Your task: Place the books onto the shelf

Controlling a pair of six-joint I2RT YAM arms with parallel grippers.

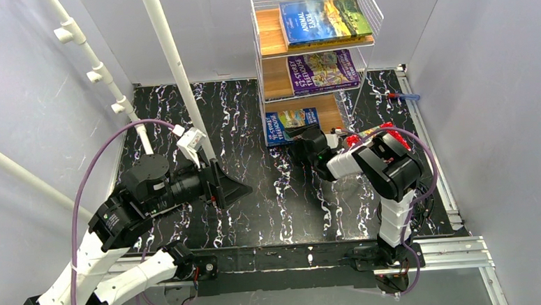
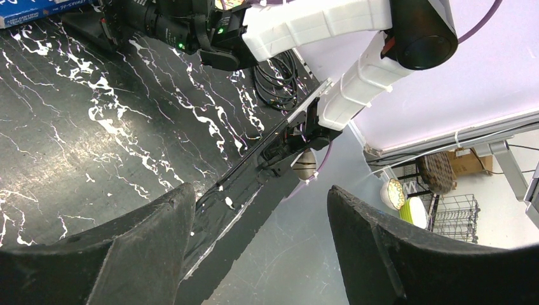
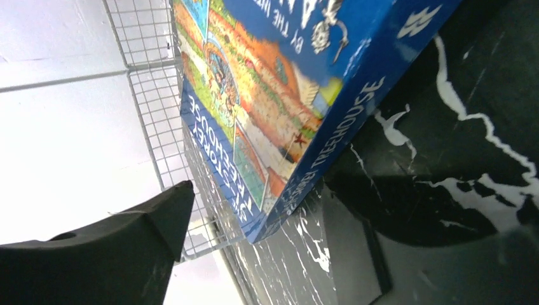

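Right gripper [image 1: 306,141], jaws wide, sits just off the blue Treehouse book [image 1: 291,125], apparently leaving it to rest on the shelf [image 1: 268,30]'s bottom tier. Left gripper [image 2: 260,222] hangs wide and empty.

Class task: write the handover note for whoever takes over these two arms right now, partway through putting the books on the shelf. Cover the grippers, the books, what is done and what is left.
Left gripper: open, empty, well away from the shelf.
Right gripper: open, right at the blue book, not gripping it.
Books: Animal Farm book on the top tier, purple book on the middle, blue book on the bottom, its near corner at the front edge.
Done: three books shelved.
Left: probably nudge the blue book further in. A red thing shows behind the right arm, possibly another book.
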